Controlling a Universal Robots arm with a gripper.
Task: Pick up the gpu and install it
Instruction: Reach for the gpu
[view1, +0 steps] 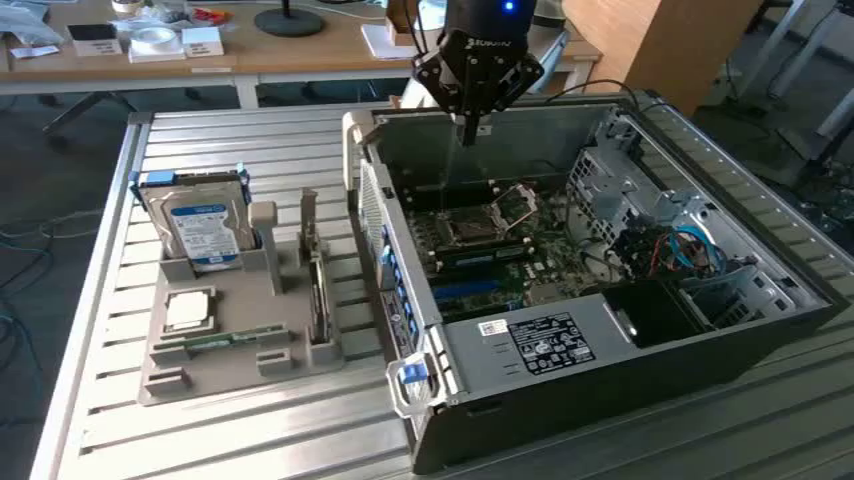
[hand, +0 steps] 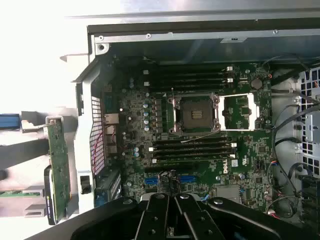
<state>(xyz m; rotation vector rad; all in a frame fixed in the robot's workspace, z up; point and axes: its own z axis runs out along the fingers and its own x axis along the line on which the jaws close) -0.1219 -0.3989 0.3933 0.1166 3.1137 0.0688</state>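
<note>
While gpu (view1: 314, 270) stands apart — gripper (view1: 467, 135) closed, empty.

We count one bench (view1: 267, 440). On it stand one open case (view1: 601, 395) and one tray (view1: 200, 385), the tray at nine o'clock of the case in the exterior view. The tray carries four parts, one of each kind: one hard drive (view1: 203, 225), one gpu (view1: 314, 270), one processor chip (view1: 187, 310) and one memory stick (view1: 220, 340). Inside the case we count one motherboard (hand: 135, 125), one socket (hand: 195, 114), two banks of memory slots (hand: 192, 77), two blue connectors (hand: 152, 178) and one power supply (view1: 541, 345). We count one end effector (view1: 467, 128).
</note>
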